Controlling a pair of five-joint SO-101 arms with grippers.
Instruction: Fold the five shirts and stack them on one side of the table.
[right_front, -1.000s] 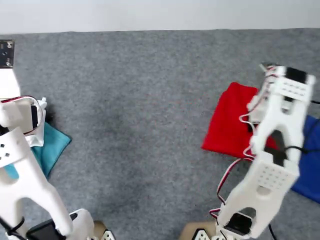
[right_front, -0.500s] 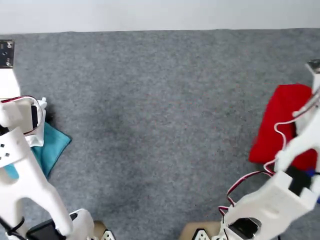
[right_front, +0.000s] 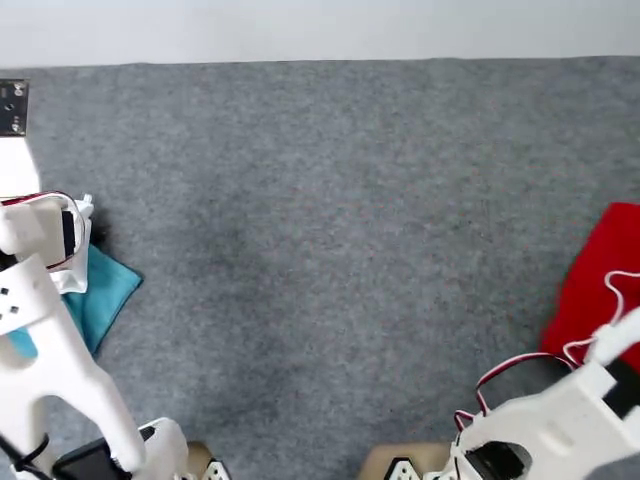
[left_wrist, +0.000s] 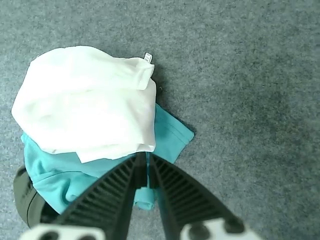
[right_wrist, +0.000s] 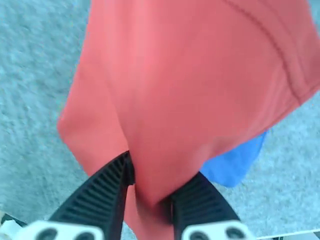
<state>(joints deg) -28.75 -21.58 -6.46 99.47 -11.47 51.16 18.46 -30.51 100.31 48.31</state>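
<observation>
Red shirt (right_front: 610, 240) dragged to table's (right_front: 330, 200) right edge, pinched in right claw (right_wrist: 160, 167).

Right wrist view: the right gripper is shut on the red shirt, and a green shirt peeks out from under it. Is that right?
Not quite. The shirt peeking out is blue, not green. The right wrist view shows the right gripper shut on the red shirt, with a blue shirt under it.
</observation>
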